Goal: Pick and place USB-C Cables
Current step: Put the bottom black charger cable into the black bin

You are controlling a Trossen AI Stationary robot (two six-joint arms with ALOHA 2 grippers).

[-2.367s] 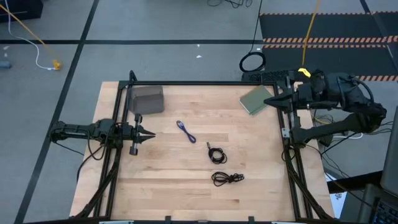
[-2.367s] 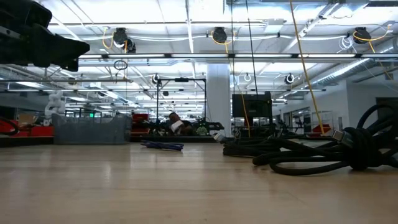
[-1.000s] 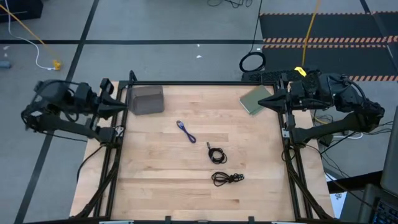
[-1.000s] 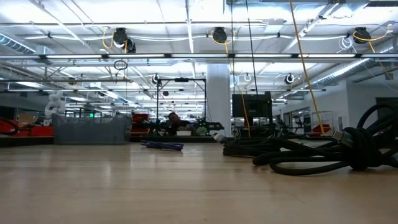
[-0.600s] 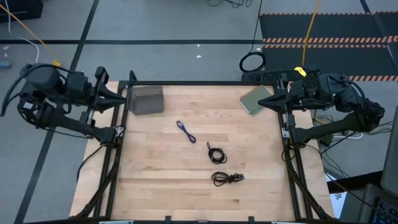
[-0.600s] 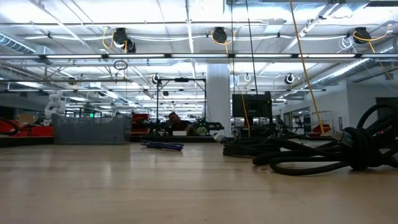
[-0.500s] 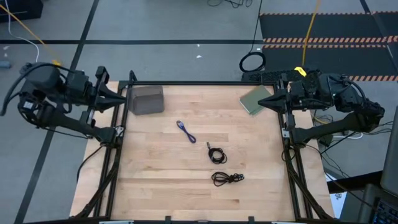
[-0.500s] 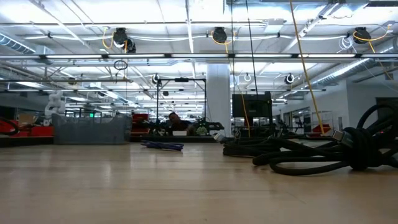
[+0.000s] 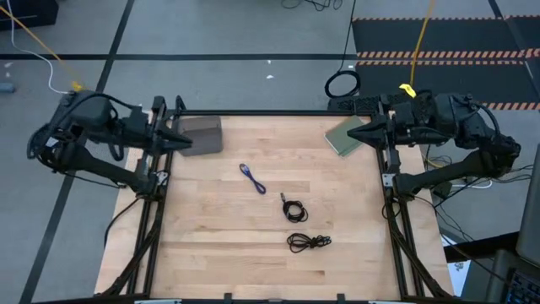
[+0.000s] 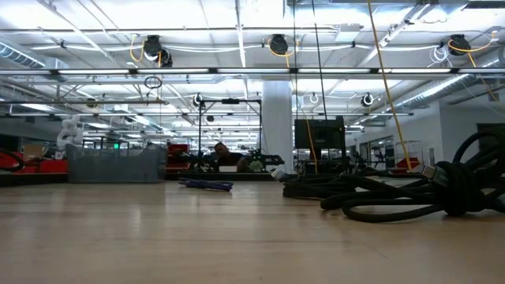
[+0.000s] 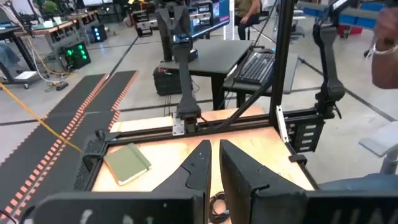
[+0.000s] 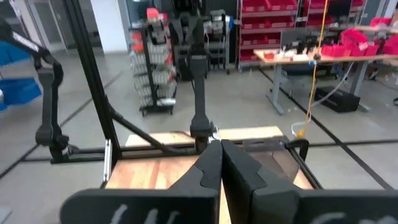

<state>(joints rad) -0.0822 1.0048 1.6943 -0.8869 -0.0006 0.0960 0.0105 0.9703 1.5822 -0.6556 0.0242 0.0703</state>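
Three USB-C cables lie coiled on the wooden table. The blue-purple one [image 9: 252,179] [image 10: 205,184] is farthest from the near edge. One black cable [image 9: 294,209] [image 10: 316,188] lies nearer the front, and the other black cable [image 9: 309,242] [image 10: 430,193] lies nearest the near edge. My left gripper [image 9: 189,139] [image 11: 213,146] is shut and hovers at the far left, beside a grey box. My right gripper [image 9: 364,133] [image 12: 218,145] is shut and hovers at the far right, over a green notebook. Neither gripper is near a cable.
A grey box [image 9: 202,135] sits at the table's far-left corner and a green notebook [image 9: 345,136] [image 11: 127,163] at its far-right corner. A black frame [image 9: 270,113] borders the table. A black ring-shaped loop [image 9: 342,84] lies on the floor beyond, and a yellow cord [image 9: 422,38] hangs from the ceiling.
My left arm has swung from outside the table's left edge toward the right, and its gripper now reaches the grey box's left side. The cables have not moved.
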